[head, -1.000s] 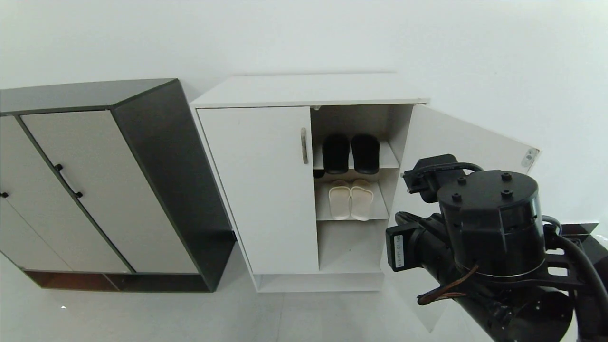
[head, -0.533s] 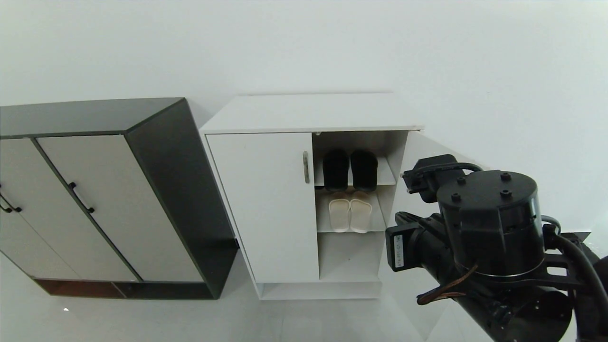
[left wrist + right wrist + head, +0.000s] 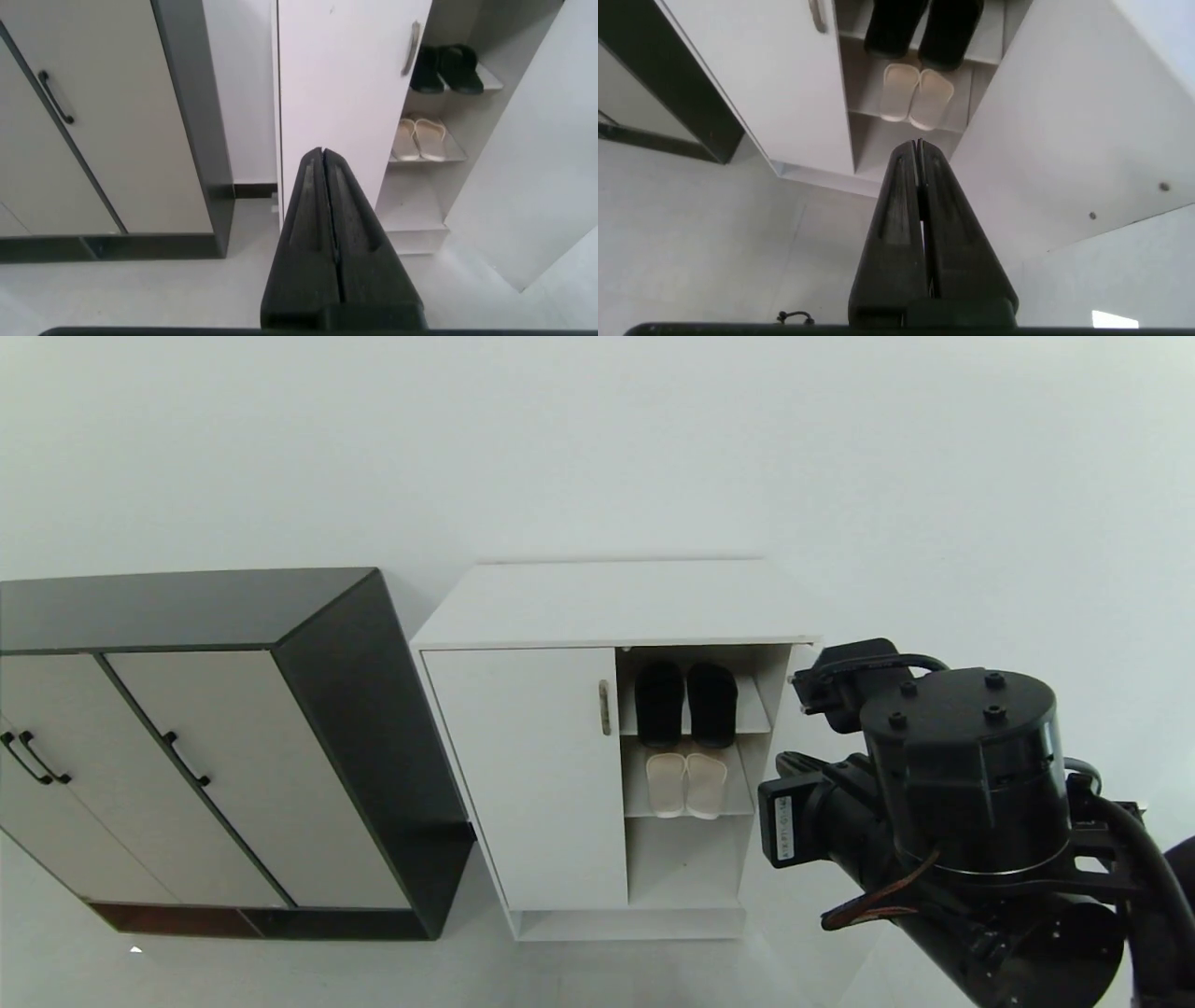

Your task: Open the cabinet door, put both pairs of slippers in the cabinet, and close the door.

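The white cabinet [image 3: 597, 602] stands against the wall with its left door [image 3: 527, 775] closed and its right door [image 3: 528, 177] swung wide open. A black pair of slippers [image 3: 686, 705] lies on the upper shelf, and a white pair of slippers [image 3: 686, 784] on the shelf below. Both pairs also appear in the left wrist view, black slippers [image 3: 448, 70] and white slippers [image 3: 422, 138]. My left gripper [image 3: 323, 152] is shut and empty, well back from the cabinet. My right gripper [image 3: 920, 145] is shut and empty too, off the open door [image 3: 1064, 140], with the white slippers [image 3: 918, 93] beyond.
A dark cabinet [image 3: 364, 756] with grey doors and black handles stands directly left of the white one. My right arm [image 3: 943, 803] covers most of the open door in the head view. Bare floor [image 3: 187, 289] lies in front of both cabinets.
The whole head view has shifted: both cabinets look smaller and lower, so the camera has risen. The slippers and doors keep their places.
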Tool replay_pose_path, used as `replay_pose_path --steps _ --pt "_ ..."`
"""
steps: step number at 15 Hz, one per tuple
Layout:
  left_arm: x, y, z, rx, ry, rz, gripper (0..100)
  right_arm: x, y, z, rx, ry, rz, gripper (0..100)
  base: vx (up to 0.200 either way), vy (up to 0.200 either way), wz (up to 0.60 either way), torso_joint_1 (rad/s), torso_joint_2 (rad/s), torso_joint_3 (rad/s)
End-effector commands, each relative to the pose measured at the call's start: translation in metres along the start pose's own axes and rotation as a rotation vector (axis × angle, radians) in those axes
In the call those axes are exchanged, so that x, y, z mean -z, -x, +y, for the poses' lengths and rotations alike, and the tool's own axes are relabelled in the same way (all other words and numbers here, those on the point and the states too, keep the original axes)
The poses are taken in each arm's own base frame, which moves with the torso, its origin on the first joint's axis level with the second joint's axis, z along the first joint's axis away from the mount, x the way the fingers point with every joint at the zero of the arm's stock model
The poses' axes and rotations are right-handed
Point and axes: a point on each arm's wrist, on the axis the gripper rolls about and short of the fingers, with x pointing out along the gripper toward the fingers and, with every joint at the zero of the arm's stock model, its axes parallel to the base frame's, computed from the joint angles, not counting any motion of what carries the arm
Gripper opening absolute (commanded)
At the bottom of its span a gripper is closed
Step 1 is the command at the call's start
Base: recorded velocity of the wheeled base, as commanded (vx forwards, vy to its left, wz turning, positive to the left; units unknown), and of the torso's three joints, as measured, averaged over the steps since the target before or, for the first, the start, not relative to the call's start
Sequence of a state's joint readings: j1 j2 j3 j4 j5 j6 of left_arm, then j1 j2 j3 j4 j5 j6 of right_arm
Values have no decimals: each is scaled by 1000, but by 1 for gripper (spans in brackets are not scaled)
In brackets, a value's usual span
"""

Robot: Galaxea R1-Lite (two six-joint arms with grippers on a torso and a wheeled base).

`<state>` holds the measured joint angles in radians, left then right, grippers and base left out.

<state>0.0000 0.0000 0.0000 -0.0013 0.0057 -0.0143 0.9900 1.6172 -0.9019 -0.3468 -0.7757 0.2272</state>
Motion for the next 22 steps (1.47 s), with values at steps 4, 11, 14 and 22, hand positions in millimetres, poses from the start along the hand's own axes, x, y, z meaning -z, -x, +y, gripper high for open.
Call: replay_pose_path --steps 4,11,14,22 --pt "0 0 0 0 0 0 0 0 -1 0 -3 0 3 0 0 0 0 137 -304 -172" --pt "0 0 0 0 0 0 0 0 -1 -1 -15 -2 6 0 0 0 -429 6 -16 -6" --pt "0 0 0 0 1 0 0 -6 -7 -12 25 -20 -6 0 0 0 -600 9 2 2" --pt "0 0 0 -3 3 0 0 -54 -74 -71 2 -119 -62 0 0 0 0 0 0 0"
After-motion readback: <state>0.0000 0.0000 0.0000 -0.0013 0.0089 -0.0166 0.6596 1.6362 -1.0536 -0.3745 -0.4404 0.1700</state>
